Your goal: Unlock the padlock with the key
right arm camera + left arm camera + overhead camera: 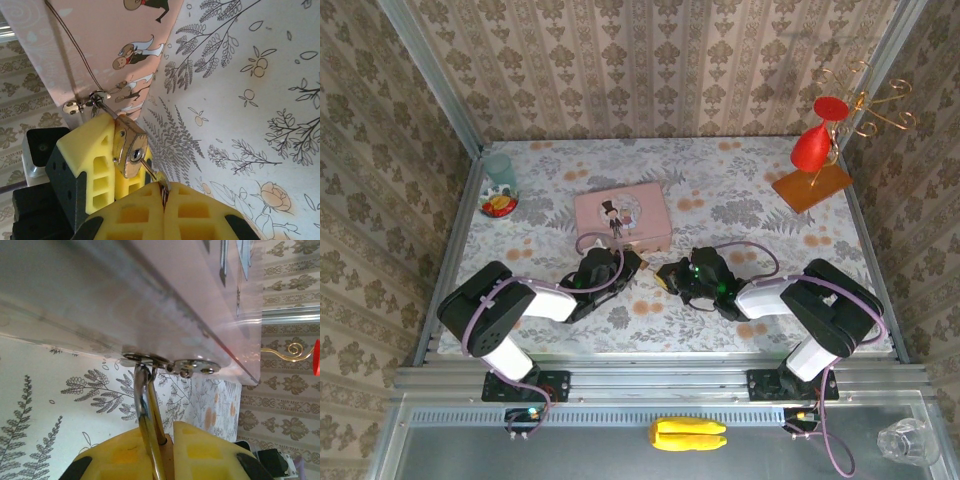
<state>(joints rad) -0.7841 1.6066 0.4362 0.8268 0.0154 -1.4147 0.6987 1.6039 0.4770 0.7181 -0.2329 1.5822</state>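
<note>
Right pincer (162, 197) is clamped on the key (152, 174), which sits in the padlock (129, 147) just ahead of its fingertips. Left pincer (167, 440) grips the padlock by its body; its shackle is hooked through the clasp (170, 362) of the pink tin (100, 45).

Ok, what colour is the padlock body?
Shiny brass-gold; the padlock shows best in the right wrist view.

walls (650, 70): beige damask wallpaper | tabletop (740, 215): pale floral cloth | near edge: grey metal rail (660, 381) | light: even
</note>
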